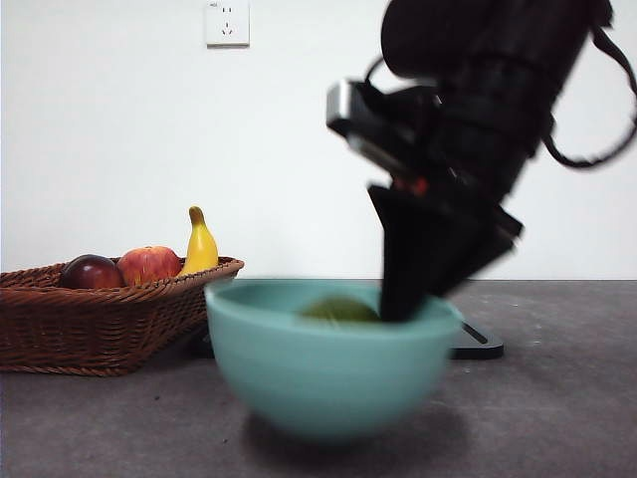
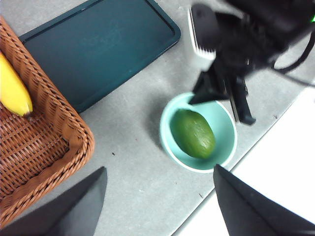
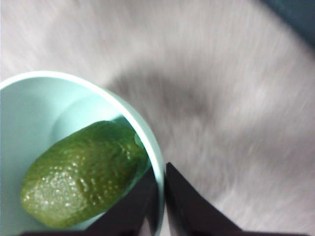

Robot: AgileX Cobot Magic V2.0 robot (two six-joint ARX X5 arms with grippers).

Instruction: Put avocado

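The olive-green avocado [image 1: 338, 310] lies inside a teal bowl [image 1: 318, 373] at the middle of the grey table. It shows clearly in the left wrist view [image 2: 193, 133] and in the right wrist view [image 3: 78, 182]. My right gripper [image 1: 403, 304] comes down from above and is shut on the bowl's [image 3: 29, 108] rim, one jaw inside and one outside, beside the avocado. It also shows in the left wrist view [image 2: 216, 93] at the bowl's [image 2: 197, 168] edge. My left gripper [image 2: 160, 168] is open and empty, high above the table.
A wicker basket [image 1: 90, 324] at the left holds a banana [image 1: 200, 246], a red apple [image 1: 149, 264] and a dark red-purple fruit [image 1: 90, 271]. A dark tray [image 2: 98, 49] lies behind the bowl. The table's edge runs close to the bowl.
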